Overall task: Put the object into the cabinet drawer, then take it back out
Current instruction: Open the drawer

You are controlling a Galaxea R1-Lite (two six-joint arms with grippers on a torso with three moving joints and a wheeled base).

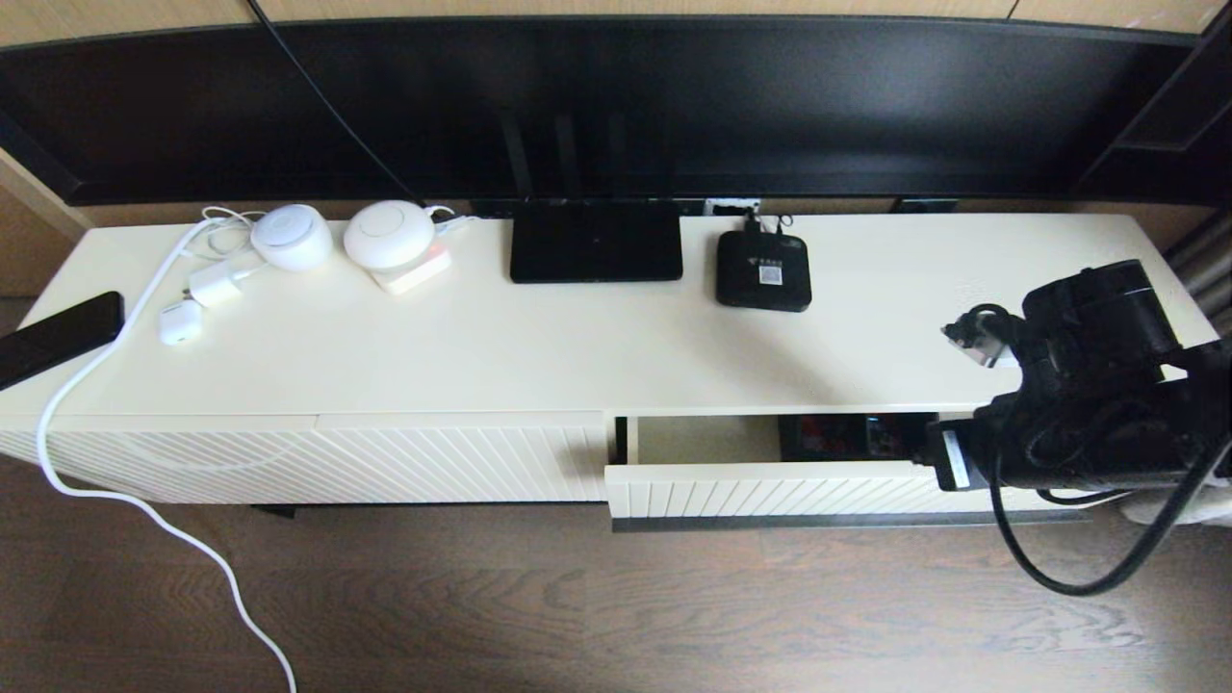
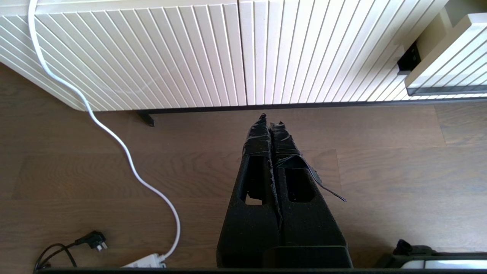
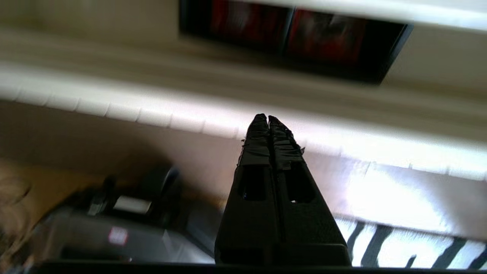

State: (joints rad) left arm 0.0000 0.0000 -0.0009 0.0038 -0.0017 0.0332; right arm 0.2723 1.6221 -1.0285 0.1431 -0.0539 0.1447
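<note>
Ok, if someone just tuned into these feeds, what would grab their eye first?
Probably the cabinet drawer, pulled partly open at the cabinet's right, with the black organizer box and its red packets lying inside under the top's edge. Next, the right gripper, shut and empty, pointing at the drawer's front. The left gripper is shut too, low over the wood floor.

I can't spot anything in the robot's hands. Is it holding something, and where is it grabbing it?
Nothing. Both the right gripper and left gripper are shut and empty. The organizer box lies in the open drawer.
</note>
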